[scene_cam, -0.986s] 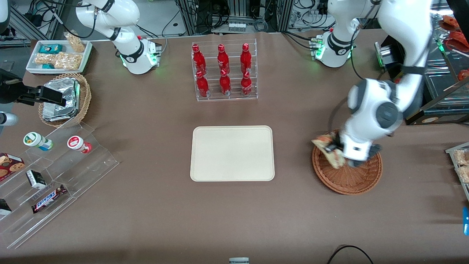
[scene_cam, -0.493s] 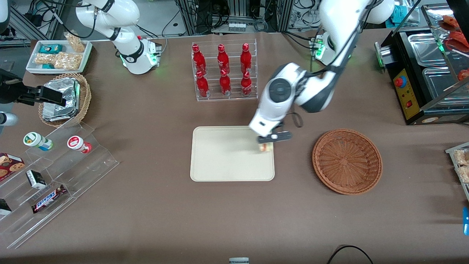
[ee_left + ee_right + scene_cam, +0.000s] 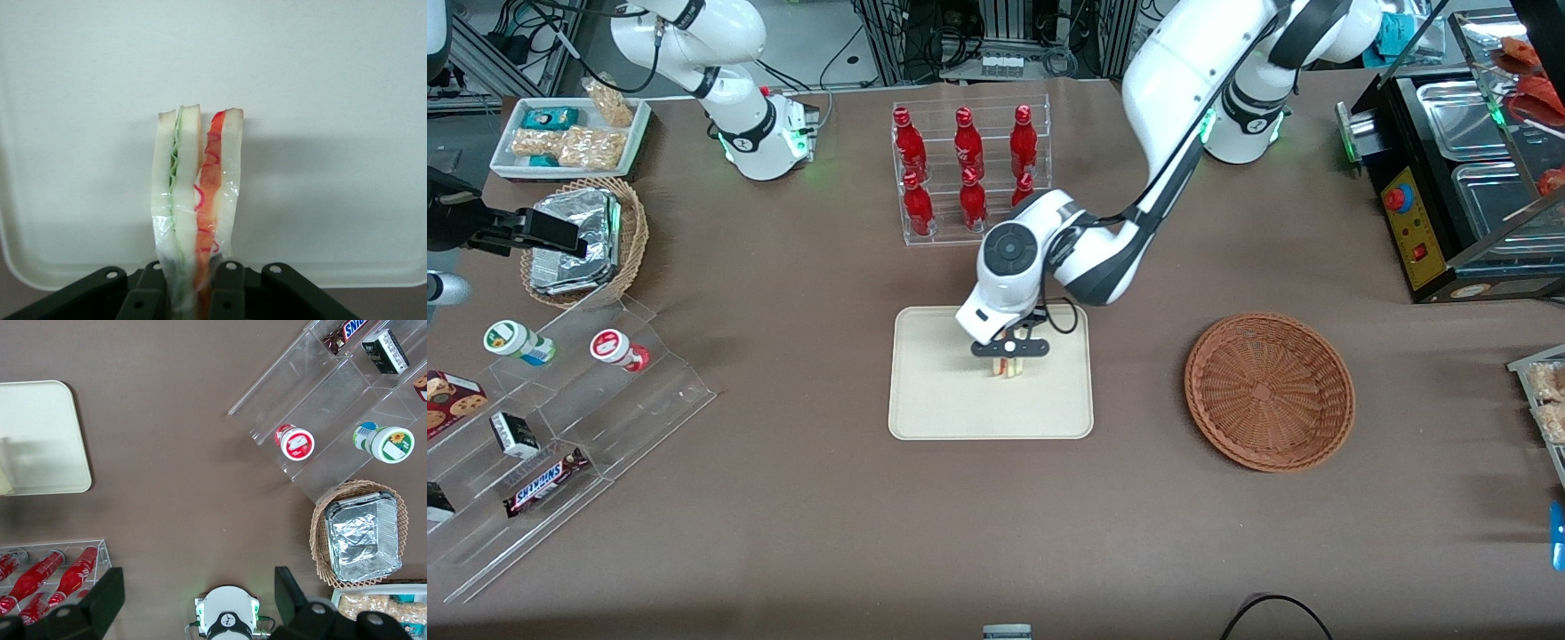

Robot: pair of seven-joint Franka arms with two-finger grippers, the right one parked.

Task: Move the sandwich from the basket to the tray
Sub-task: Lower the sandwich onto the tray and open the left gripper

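The tray (image 3: 934,391) lay on the worktop (image 3: 783,498); above the tray's middle the tool (image 3: 1009,358) was closed on the sandwich (image 3: 1007,367), held upright on its edge; the basket (image 3: 1269,389) lay beside the tray, holding nothing.

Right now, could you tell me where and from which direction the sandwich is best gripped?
Across its flat bread faces, from above, much as the gripper holds it now over the tray. The sandwich stands on edge with its layers upright, so fingers pressing the two outer slices squeeze the layers together rather than splitting them apart.
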